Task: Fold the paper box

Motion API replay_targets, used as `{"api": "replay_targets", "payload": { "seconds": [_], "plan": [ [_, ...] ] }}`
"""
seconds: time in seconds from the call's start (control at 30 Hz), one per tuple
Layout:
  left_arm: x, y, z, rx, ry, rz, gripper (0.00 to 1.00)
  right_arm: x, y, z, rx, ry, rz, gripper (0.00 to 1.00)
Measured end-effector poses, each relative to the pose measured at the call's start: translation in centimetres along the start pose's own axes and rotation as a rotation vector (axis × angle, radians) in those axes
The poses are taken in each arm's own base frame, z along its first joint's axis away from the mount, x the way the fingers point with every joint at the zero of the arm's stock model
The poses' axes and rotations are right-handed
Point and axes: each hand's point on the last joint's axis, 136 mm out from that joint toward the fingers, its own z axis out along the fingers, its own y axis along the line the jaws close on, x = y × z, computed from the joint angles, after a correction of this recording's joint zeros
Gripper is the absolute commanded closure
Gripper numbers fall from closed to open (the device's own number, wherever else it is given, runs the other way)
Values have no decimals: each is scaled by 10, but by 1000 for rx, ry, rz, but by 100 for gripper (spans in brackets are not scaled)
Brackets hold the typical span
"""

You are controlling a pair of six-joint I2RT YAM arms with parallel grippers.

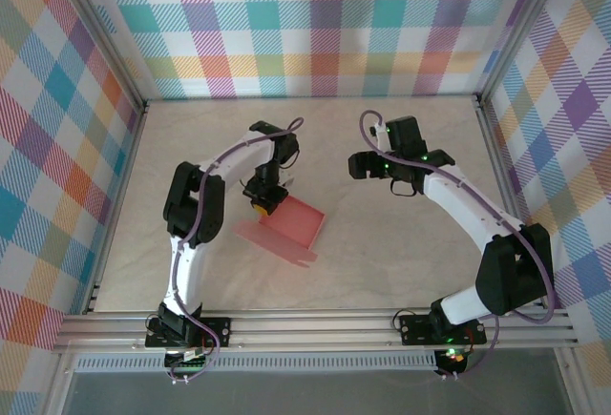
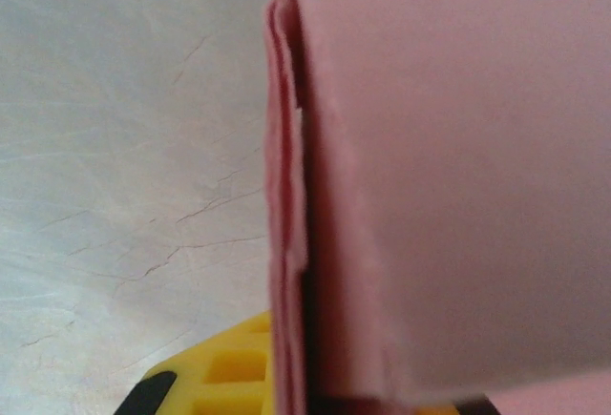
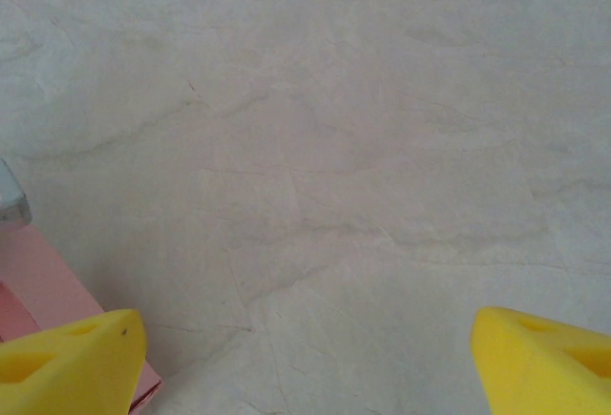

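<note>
Slippage is looming as the widest risk: the pale, marbled table (image 1: 401, 243) is offering thin card little grip, so any sideways push could be skating the whole piece away. The salmon-pink thin-card paper box (image 1: 291, 224) is lying left of centre, part-formed, one wall standing at its far-left side and a flap (image 1: 277, 246) trailing toward the near edge; that flap could be springing back if nothing is holding it. The left jaws are sitting on the raised wall, a yellow pad (image 2: 215, 377) pressing its layered edge (image 2: 284, 196), yet I cannot tell whether they are clamping or letting go; pulling away while pinched would be tearing the fold. The right jaws are hanging wide open, gripping nothing, off to the far right of the box, too distant to be steadying it.
</note>
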Motion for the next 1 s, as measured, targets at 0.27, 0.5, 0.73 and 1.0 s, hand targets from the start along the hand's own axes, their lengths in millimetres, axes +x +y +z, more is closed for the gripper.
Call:
{"api": "replay_targets", "payload": {
  "seconds": [0.27,0.5,0.73,1.0],
  "plan": [
    [-8,-2,-14,13,-16,4,48,4,-3,1,5,8,1,12],
    [-25,-9,-43,52,-121,-7,18,5,4,1,-39,15,-28,11],
    [-36,15,-82,4,-383,-129,2,8,9,15,-72,40,-70,10],
    [35,104,-159,-68,-869,-520,0,19,41,50,-82,141,-208,19]
  ]
}}
